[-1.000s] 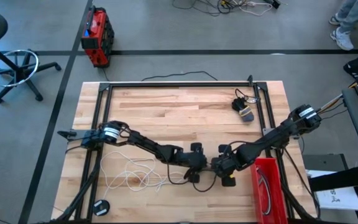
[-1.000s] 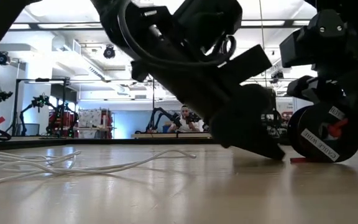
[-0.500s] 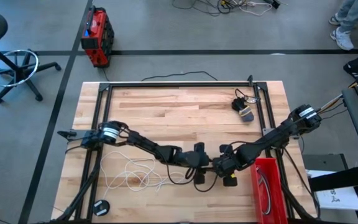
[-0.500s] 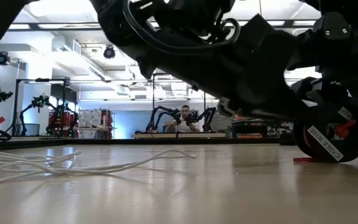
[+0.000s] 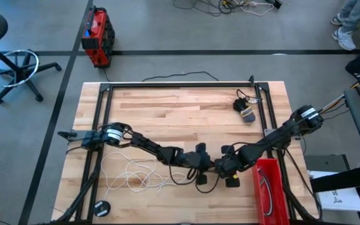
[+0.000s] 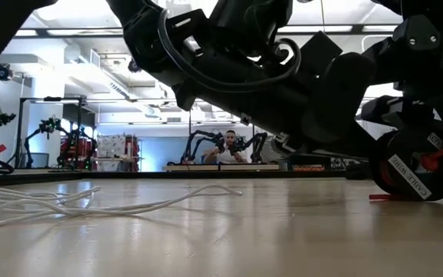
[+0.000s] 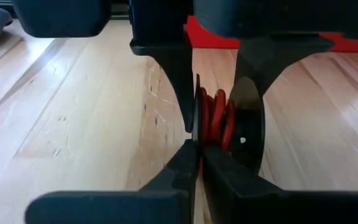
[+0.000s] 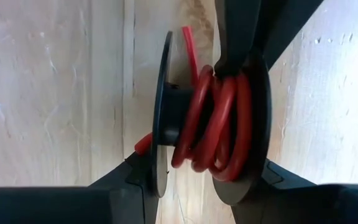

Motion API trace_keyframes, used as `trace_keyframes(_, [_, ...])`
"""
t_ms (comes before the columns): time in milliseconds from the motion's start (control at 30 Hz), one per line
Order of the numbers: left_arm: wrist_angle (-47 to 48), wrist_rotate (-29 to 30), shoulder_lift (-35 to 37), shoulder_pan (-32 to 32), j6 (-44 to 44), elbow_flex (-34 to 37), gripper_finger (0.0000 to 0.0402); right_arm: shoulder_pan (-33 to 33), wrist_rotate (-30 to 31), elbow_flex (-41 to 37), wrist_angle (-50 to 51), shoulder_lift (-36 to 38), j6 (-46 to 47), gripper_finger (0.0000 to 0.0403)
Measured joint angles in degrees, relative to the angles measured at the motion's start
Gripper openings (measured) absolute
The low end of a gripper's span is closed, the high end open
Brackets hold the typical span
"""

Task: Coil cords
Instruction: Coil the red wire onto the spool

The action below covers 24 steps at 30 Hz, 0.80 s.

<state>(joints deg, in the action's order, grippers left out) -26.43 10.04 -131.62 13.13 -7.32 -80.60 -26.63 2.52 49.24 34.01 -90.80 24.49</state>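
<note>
A black spool (image 6: 414, 169) wound with the red cord (image 8: 219, 124) hangs low over the table's near middle. My right gripper (image 5: 225, 169) is shut on the spool. My left gripper (image 5: 204, 167) meets the spool from the left and is shut on the red cord. The white cord (image 5: 130, 175) lies in loose loops on the table at the near left (image 6: 91, 204). My left arm's own thin black cable (image 5: 180, 180) curves above the wood by my left gripper. My left gripper pinches a turn of the red cord (image 8: 218, 78) at the spool's rim between its two fingertips (image 7: 188, 158). The fingers come roughly level from the table's left. The cord runs from them straight onto the wound turns. My right gripper clamps the spool across its width, one finger on the outer face of each flange (image 8: 161, 112). The fingers (image 8: 135, 177) come from the table's right. The spool stands on edge, and the cord's free end (image 8: 188, 43) sticks out past the rim.
A red bin (image 5: 267, 187) stands just right of my right gripper at the near right. A dark bundle (image 5: 245, 111) lies at the far right. A small black disc (image 5: 102, 207) sits at the near left corner. A black frame (image 5: 180, 84) borders the table.
My left gripper has risen off the table and tipped from slanting down toward level, staying shut at the spool. My right gripper has carried the spool a little toward the table's right edge.
</note>
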Motion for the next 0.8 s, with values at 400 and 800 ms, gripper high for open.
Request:
trace_keyframes(400, [1.94,-0.51,0.00,0.11,0.36,0.07,0.0001,0.01,-0.22,1.21,0.87,0.07,-0.67,0.0146])
trace_keyframes(800, [5.25,-0.81,-0.25,0.17,0.79,0.26,0.0000,0.02,-2.38,3.40,1.88,0.26,-1.55,0.0193])
